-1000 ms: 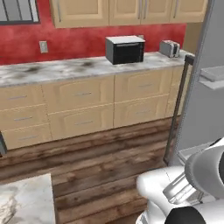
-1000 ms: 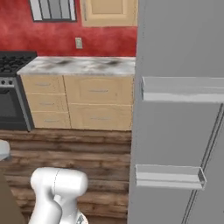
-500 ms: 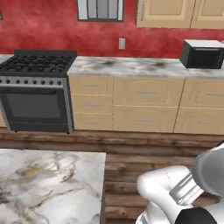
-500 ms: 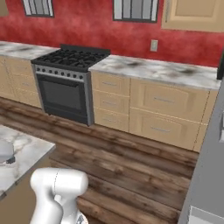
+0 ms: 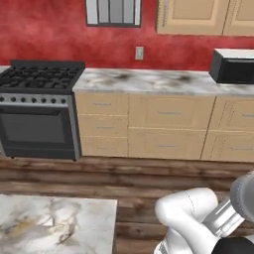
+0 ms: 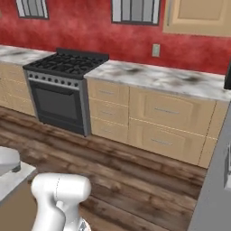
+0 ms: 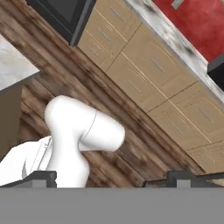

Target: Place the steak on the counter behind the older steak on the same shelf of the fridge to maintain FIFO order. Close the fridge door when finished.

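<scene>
My gripper (image 7: 109,177) hangs with its jaws spread wide (nothing between them) above the wooden floor (image 7: 144,144), facing the marble counter (image 5: 149,82) beside the stove (image 5: 39,109).

Kitchen layout as we face the far wall

We see the stove (image 5: 42,106) standing at the left against the back wall, with the counter (image 5: 149,82) running rightward from it over drawers and cabinet doors (image 5: 168,131). A microwave (image 5: 233,67) sits on the counter at its right end. A wall outlet (image 5: 139,52) is above the counter, a window (image 5: 113,12) above and left of that, and upper cabinets (image 5: 198,16) hang to the right. Plank flooring (image 6: 135,176) lies between that run and us. A second marble top (image 5: 52,228) lies nearest us at lower left. In the right base view, the fridge door (image 6: 216,189) rises at the right edge.
</scene>
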Robot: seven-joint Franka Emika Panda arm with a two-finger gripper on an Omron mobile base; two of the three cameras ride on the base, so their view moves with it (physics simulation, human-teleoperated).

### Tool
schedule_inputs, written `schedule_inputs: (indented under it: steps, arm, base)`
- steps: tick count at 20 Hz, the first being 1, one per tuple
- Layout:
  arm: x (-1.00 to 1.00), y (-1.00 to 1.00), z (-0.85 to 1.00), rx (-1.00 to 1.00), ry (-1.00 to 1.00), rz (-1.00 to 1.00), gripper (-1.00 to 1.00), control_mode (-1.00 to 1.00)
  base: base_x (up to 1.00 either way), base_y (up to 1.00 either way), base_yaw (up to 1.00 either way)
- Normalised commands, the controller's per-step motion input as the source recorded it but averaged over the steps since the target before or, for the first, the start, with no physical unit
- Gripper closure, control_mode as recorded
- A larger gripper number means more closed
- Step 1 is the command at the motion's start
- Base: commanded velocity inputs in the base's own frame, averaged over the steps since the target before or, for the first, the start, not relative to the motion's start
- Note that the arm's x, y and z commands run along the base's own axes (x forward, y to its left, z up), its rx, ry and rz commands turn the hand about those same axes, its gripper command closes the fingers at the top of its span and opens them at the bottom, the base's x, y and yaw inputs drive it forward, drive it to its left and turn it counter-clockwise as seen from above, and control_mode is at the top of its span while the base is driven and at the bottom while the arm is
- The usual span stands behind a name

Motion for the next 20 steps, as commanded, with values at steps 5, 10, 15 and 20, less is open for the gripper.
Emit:
schedule_inputs:
  steps: [5,10,15,20]
  arm:
    - [0.0,0.0,0.0,0.0,0.0,0.0,-1.0,1.0]
    - [0.0,0.0,0.0,0.0,0.0,0.0,-1.0,1.0]
    - [0.0,0.0,0.0,0.0,0.0,0.0,-1.0,1.0]
    - [0.0,0.0,0.0,0.0,0.0,0.0,-1.0,1.0]
  base:
    - [1.0,-0.35,-0.13]
    - [1.0,-0.01,-0.31]
    - [0.96,0.15,-0.57]
    - [0.69,0.23,-0.73]
